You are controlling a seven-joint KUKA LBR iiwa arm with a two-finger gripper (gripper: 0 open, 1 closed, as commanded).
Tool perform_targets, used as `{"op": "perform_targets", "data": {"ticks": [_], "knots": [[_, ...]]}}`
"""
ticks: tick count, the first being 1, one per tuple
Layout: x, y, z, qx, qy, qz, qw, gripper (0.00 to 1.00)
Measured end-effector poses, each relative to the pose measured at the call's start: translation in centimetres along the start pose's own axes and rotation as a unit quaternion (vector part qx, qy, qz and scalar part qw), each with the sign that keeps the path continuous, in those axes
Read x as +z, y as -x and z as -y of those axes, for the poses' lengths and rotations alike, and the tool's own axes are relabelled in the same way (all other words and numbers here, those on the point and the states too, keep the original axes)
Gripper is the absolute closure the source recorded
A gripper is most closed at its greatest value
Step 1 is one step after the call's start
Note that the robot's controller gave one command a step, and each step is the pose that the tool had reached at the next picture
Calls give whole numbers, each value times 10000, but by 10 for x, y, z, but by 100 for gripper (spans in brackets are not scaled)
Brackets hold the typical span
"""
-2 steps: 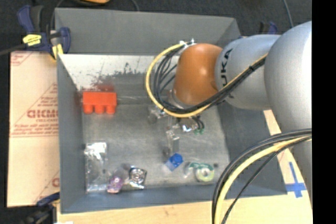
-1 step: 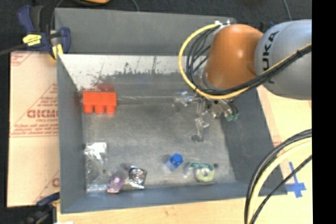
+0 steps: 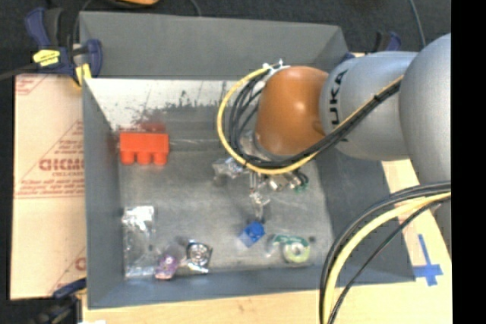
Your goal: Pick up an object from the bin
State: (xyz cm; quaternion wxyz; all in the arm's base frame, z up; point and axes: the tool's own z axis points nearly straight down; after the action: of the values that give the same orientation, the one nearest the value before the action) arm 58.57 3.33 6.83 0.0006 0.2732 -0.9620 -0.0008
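The gripper (image 3: 260, 199) hangs just beyond a small blue block (image 3: 252, 233) that lies skewed, near-left to far-right. I cannot tell how wide the gripper stands.

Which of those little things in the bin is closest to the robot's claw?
The small blue block, lying right beside the gripper; the orange toy brick and the others lie farther off.

A single camera hangs above the bin (image 3: 190, 216), looking down with a slight tilt toward 12 o'clock, so the inner face of the far wall (image 3: 213, 49) shows. It sits close enough that the bin takes up most of the frame. The arm (image 3: 402, 110) enters from 3 o'clock.
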Motion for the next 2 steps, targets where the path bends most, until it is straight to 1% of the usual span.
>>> {"op": "perform_targets", "data": {"ticks": [1, 2], "knots": [[-83, -88, 16, -392, -41, 18, 9992, 0], [-5, -56, -32, -1349, 0, 3, 9909, 0]]}}
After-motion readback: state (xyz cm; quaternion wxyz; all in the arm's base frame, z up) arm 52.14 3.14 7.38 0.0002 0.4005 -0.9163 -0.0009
